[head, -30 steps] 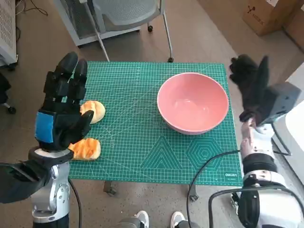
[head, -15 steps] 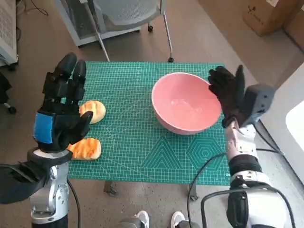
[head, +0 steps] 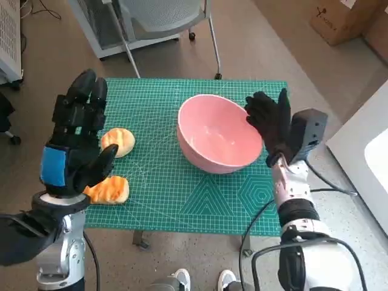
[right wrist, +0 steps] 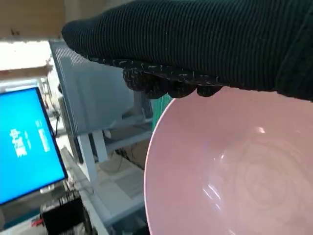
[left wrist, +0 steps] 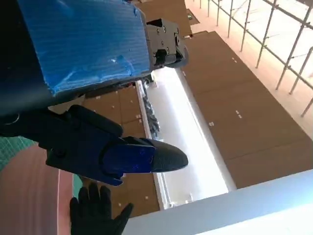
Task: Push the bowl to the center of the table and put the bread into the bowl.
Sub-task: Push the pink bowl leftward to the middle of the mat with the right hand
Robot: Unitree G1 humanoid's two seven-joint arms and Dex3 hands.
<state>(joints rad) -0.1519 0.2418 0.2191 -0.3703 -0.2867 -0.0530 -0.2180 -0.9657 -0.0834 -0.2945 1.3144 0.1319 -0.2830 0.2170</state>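
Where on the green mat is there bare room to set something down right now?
The widest bare patch is the near strip of the mat, between the striped bread and the right hand. Another runs along the far edge behind the pink bowl. The left side is crowded: both breads, including the round one, lie under the raised left hand.

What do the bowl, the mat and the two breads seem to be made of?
Bowl: smooth pink plastic or melamine by its look; soft glossy highlights inside, could be glazed ceramic.
Mat: green cutting mat, probably vinyl or rubber; matte, printed with a white grid.
Breads: golden-brown rolls with glossy crusts; real or plastic replicas, the pictures do not tell.
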